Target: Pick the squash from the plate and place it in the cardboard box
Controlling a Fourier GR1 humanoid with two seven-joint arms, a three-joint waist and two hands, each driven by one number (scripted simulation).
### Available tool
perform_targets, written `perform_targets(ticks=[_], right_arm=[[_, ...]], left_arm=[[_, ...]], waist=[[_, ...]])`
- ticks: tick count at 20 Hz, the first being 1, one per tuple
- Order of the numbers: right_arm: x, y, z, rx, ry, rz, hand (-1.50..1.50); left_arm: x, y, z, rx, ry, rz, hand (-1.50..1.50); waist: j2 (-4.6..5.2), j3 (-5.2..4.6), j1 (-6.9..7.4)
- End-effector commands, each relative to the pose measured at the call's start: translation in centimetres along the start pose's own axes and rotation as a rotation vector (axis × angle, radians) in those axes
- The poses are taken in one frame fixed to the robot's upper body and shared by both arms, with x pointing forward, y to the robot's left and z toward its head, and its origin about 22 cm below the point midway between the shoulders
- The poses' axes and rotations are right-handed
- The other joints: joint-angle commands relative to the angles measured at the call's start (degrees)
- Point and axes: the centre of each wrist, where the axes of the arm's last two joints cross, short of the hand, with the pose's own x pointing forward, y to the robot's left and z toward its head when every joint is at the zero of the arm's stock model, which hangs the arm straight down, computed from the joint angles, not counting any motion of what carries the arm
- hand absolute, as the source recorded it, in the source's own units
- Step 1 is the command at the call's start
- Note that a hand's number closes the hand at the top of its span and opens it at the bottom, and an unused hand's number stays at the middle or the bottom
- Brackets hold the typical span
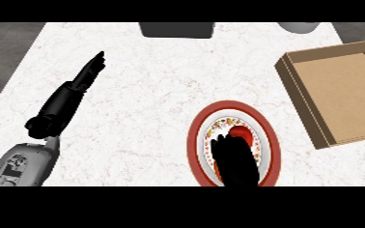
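A plate point(196, 142) with a red rim and a flowered white inside lies at the counter's front, right of centre. My right hand point(234, 162) comes in from the lower edge and lies over the plate's middle, covering most of it. No squash shows; the hand hides whatever lies under it, and only something red on the plate peeks out beside it. The cardboard box point(303, 101) stands open at the right edge, apart from the plate. My left hand point(89, 72) rests at the left with straight fingers pointing away, holding nothing.
A dark grey box-like thing point(176, 29) stands at the counter's far edge, in the middle. A pale grey round object point(299, 26) shows at the far right corner. The white marble counter point(157, 101) spreads between both hands.
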Motion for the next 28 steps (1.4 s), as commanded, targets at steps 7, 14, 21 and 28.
perform_targets(ticks=[7,14,21,28], right_arm=[[0.9,-1.4,8.5,-0.057,-1.070,0.088,1.50],[-4.5,-6.6,12.2,-0.316,-1.322,0.103,1.50],[-9.5,-9.2,12.4,-0.448,-1.111,-0.170,1.50],[-17.8,-11.5,8.9,-0.550,-0.861,-0.348,1.50]], left_arm=[[-0.3,-0.5,-0.2,-0.018,0.012,0.013,0.00],[0.1,0.6,0.1,0.021,0.013,-0.008,0.00],[-0.5,1.4,1.0,0.070,0.026,-0.016,0.00],[0.4,0.9,0.5,0.049,0.006,-0.006,0.00]], waist=[[-0.37,0.53,0.41],[-0.11,0.68,-2.79],[1.23,0.64,-4.65],[1.03,0.45,-3.23]])
